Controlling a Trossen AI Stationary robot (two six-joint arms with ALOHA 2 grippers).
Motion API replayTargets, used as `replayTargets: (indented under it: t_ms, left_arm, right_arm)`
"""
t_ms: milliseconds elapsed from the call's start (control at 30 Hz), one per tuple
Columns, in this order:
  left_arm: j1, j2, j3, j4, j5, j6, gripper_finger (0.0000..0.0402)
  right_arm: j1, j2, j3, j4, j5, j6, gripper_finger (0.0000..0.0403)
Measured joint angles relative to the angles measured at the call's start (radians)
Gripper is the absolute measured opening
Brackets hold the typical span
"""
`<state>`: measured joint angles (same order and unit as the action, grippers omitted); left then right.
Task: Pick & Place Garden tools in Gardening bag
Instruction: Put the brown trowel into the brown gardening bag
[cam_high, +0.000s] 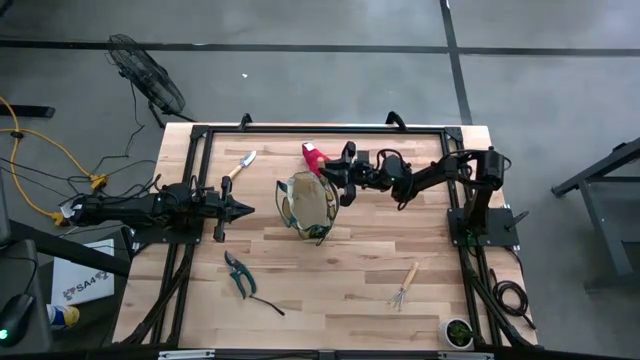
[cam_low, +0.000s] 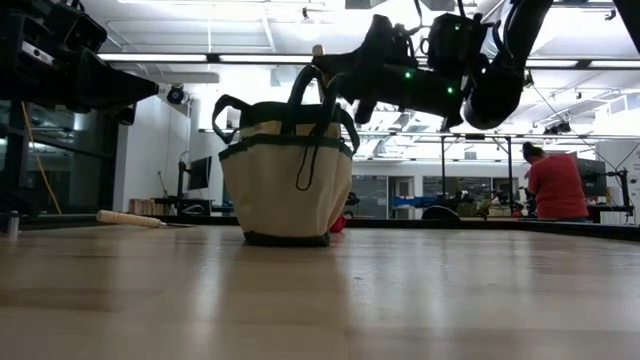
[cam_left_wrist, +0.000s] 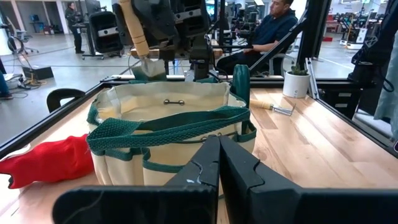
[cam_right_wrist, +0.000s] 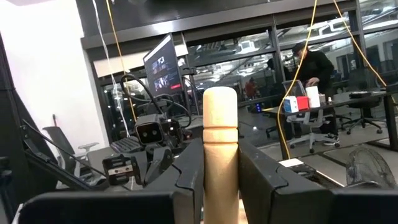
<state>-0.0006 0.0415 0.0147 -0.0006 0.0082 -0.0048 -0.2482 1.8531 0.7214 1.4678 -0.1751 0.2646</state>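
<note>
A tan gardening bag (cam_high: 306, 205) with green trim and loop handles stands upright and open-mouthed near the middle of the desk (cam_high: 340, 290). Above its rim on the right arm's side, the right gripper (cam_high: 334, 186) hangs clamped on a wooden-handled trowel (cam_left_wrist: 138, 37), blade pointing down toward the bag's mouth. A red glove (cam_high: 314, 158) lies just beside the bag, toward the desk's far edge. The left gripper (cam_high: 243, 209), fingers pressed together and empty, hangs well above the desk near the bag. A second trowel (cam_high: 240, 167), pruning shears (cam_high: 238, 273) and a hand rake (cam_high: 405, 287) lie well apart on open wood.
</note>
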Motion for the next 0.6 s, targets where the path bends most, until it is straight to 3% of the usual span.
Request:
replayTargets:
  t_ms: [267,600]
  left_arm:
    - [0.0,0.0,0.0,0.0,0.0,0.0,0.0001]
    - [0.0,0.0,0.0,0.0,0.0,0.0,0.0001]
  right_arm:
    - [0.019,0.09,0.001,0.094,-0.001,0.049,0.0062]
    - [0.005,0.094,0.023,0.098,-0.016,0.025,0.0062]
